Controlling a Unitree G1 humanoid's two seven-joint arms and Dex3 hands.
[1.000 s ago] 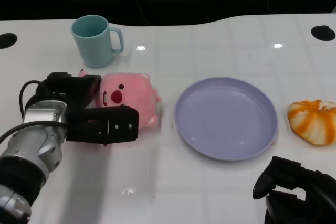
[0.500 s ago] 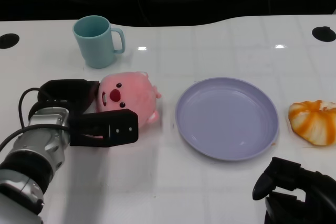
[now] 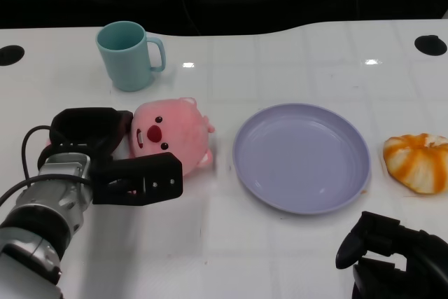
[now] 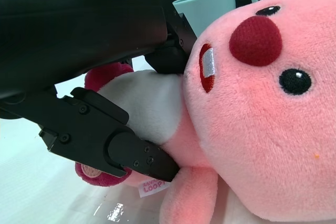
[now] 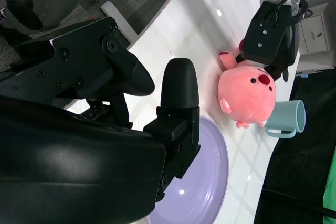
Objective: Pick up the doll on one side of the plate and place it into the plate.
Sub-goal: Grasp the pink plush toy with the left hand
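Observation:
The pink doll lies on its side on the white table, left of the purple plate. My left hand grips it from the left. One finger runs along its near side and the other reaches behind its body. In the left wrist view the black fingers press against the doll at its white belly and head. The right wrist view shows the doll held by that left hand beyond the plate. My right hand rests at the near right, holding nothing.
A teal cup stands behind the doll at the back left. An orange and white plush toy lies right of the plate. Dark round holes mark the table's far corners.
My left hand has dropped lower and closed in round the doll, whose head has tilted a little. The right hand has stayed put.

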